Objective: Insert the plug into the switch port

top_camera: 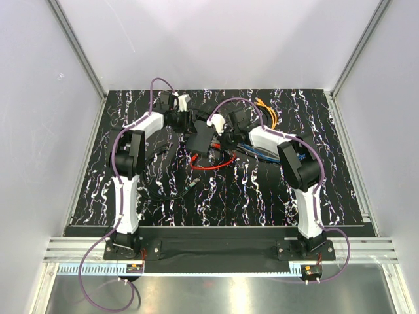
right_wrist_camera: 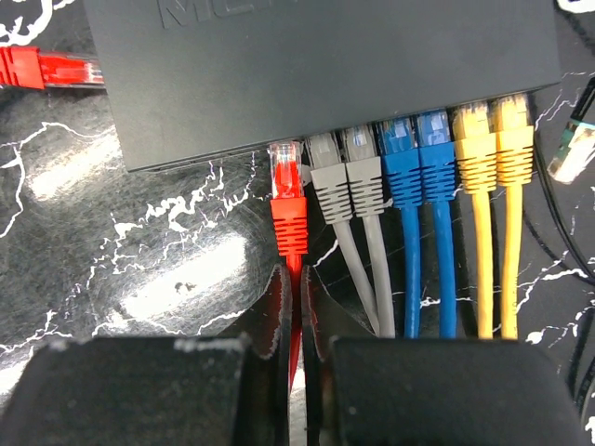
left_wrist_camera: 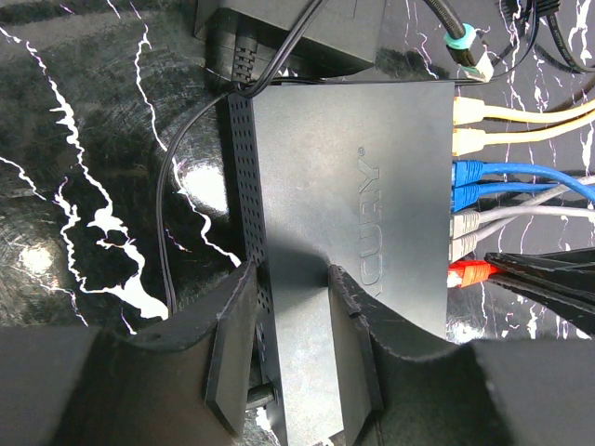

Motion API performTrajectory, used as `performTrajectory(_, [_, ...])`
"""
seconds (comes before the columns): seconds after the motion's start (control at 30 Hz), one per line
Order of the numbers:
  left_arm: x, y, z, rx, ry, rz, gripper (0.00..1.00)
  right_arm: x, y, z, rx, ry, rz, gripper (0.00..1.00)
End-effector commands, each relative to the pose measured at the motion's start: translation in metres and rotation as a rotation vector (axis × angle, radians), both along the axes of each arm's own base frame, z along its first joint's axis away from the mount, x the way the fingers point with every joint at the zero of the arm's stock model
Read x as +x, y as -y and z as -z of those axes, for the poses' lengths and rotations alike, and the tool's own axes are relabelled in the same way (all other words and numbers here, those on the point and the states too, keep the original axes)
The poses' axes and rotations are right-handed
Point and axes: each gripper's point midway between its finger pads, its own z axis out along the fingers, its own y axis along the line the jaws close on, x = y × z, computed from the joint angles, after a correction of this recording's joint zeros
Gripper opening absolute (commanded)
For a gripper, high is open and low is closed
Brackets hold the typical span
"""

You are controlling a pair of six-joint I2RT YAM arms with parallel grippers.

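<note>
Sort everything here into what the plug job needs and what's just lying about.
Job: switch, left gripper open over its edge; red plug, its cable pinched in right gripper.
Lying about: second red plug; green-tipped loose plug; power adapter; grey cables, blue cables, yellow cables, plugged in.

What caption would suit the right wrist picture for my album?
Right gripper pinches the red cable, its red plug at the switch beside six other plugs already seated.

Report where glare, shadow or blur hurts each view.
Top external view: walls blown out white, the switch a dark blob. Left wrist view: glare on the glossy table, a shadow band across the switch, left end effector soft. Right wrist view: red plug sharp, right end effector blurred, table sheen beside it.
</note>
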Motion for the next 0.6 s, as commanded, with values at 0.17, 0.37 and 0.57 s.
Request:
performTrajectory(0.17, [-0.009,0.031,-0.011,-0.070,0.014,0.076,0.37,0.003,-0.041,-0.053,0.110,0.133,-0.107,0.00])
performTrajectory(0.37, [-0.012,0.033,-0.009,-0.076,0.007,0.084,0.37,0.003,-0.043,-0.033,0.102,0.140,-0.144,0.00])
performTrajectory(0.57, [-0.012,0.034,-0.008,-0.080,0.006,0.087,0.36,0.000,-0.048,-0.035,0.127,0.153,-0.181,0.00])
